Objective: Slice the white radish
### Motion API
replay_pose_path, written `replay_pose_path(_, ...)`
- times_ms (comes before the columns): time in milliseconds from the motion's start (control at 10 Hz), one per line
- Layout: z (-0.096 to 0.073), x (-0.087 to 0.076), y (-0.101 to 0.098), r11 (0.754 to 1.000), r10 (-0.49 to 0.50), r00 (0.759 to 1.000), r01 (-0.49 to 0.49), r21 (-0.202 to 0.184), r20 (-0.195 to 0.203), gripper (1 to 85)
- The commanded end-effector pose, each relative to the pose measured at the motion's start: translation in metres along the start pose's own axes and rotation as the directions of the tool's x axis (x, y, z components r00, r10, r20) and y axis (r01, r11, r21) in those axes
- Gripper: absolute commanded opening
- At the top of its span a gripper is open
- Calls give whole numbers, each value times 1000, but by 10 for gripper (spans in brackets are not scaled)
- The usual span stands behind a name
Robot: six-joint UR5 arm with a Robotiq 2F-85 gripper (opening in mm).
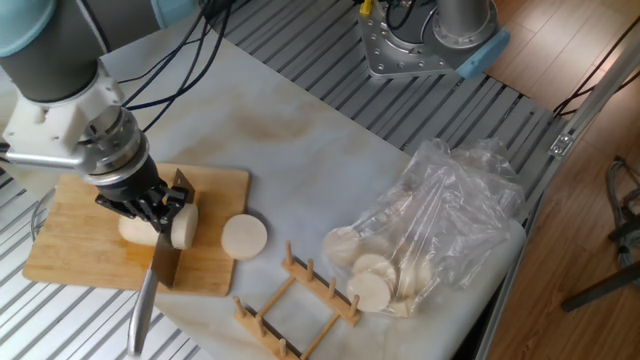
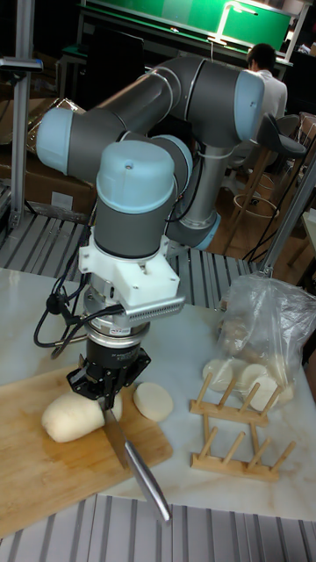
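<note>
The gripper (image 1: pixel 150 207) was clenched on the top edge of a knife's blade, which ran down from the black fingers and stood on edge across the white radish (image 1: pixel 140 230); in the tall fixed view the same gripper (image 2: pixel 107 391) sat directly above the radish (image 2: pixel 73 416) with the knife (image 2: pixel 136 465) slanting out toward the near edge of the board. The radish lay on its side on a wooden cutting board (image 1: pixel 75 250), and the blade stood in it between the main body and a thick disc at its cut end (image 1: pixel 183 228), which still leaned against the blade. A separate round slice (image 1: pixel 244 237) lay just off the board's right edge on the white table surface (image 1: pixel 300 140). Near that slice stood a small wooden rack (image 1: pixel 295 300) of upright pegs. Further right, well apart from the board, lay a crumpled clear plastic bag (image 1: pixel 450 215) with pale round slices (image 1: pixel 372 280) inside it. Above the gripper rose the grey arm (image 2: pixel 175 114) with its pale blue joint caps, black cables trailing from the wrist
</note>
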State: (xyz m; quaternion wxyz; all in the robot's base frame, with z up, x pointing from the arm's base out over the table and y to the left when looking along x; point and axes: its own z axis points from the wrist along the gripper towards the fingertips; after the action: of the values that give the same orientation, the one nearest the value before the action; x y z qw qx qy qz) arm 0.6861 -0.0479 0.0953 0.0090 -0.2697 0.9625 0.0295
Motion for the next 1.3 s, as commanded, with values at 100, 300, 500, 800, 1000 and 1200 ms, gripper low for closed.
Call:
replay_pose_path(100, -7, -14, 4, 1000, 0, 1000, 0, 5, -23, 13)
replay_pose_path(300, -9, -20, 10, 1000, -4, 1000, 3, -18, -13, 13)
replay_pose_path(500, -11, -27, 8, 1000, -2, 1000, 2, -6, -12, 13)
replay_pose_path(800, -13, -32, 8, 1000, 3, 1000, -3, 0, -16, 13)
replay_pose_path(1000, -20, -34, 14, 999, 34, 999, -34, 2, -33, 13)
replay_pose_path(1200, -21, -39, 23, 999, 49, 998, -49, -10, -36, 13)
